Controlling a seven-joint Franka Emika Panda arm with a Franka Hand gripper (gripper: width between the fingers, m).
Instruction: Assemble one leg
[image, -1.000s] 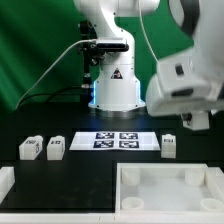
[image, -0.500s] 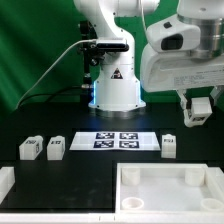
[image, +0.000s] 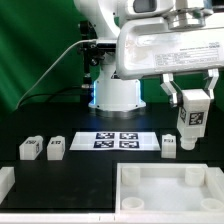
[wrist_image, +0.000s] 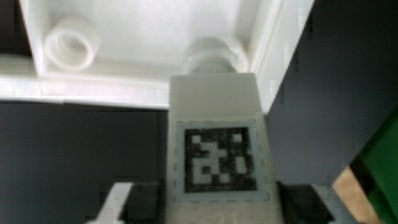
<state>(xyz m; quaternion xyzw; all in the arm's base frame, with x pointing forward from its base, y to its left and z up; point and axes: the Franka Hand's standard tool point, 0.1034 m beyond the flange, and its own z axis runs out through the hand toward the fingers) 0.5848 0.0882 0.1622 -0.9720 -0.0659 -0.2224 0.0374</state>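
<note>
**Grasp over the tray piece.** The two-finger gripper (image: 191, 104) of the white arm is clamped on the leg (image: 192, 122), a small stubby white plastic block. The leg hangs upright in the air at the exterior view's right, with its square black-and-white marker tag facing the camera. In the wrist view the same leg (wrist_image: 217, 120) is pinched between the two fingers (wrist_image: 128, 202), one on each side. Beyond its free end lie a raised-rim corner and a round socket (wrist_image: 71, 46) of the large white square tray-like piece (image: 150, 167). The black table (image: 90, 175) shows bare alongside. Two loose white blocks of the same kind stand side by side at the exterior view's left (image: 29, 149) (image: 56, 147). A third loose block (image: 169, 146) stands just beside the right end of the marker board (image: 120, 140), close under the held leg in the picture and apart from it. A further white piece (image: 5, 182) is cut off by the lower left edge. The arm's white base (image: 115, 88) stands behind the marker board. Open black table lies between the left-hand pair and the tray-like piece.
</note>
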